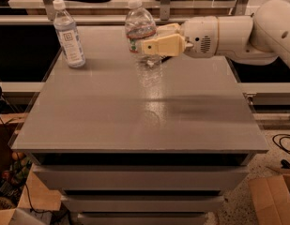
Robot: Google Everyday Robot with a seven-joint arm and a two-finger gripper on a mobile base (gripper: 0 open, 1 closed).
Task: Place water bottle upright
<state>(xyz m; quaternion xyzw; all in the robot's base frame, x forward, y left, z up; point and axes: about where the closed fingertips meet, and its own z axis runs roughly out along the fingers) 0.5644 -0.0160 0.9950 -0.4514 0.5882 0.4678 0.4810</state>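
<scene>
The water bottle (141,29) is a clear ribbed bottle with a white cap and a narrow red, white and blue band near the shoulder. It stands upright near the back middle of the grey table (135,116), its lower part showing below the fingers. My gripper (151,40) reaches in from the right, its cream fingers (162,46) shut on the bottle's middle. I cannot tell whether the bottle's base touches the table.
A second, smoother bottle (68,34) with a large white and light-blue label stands upright at the back left. My white arm (238,32) spans the back right. Shelves and a rail run behind the table. A cardboard box (276,198) lies on the floor at right.
</scene>
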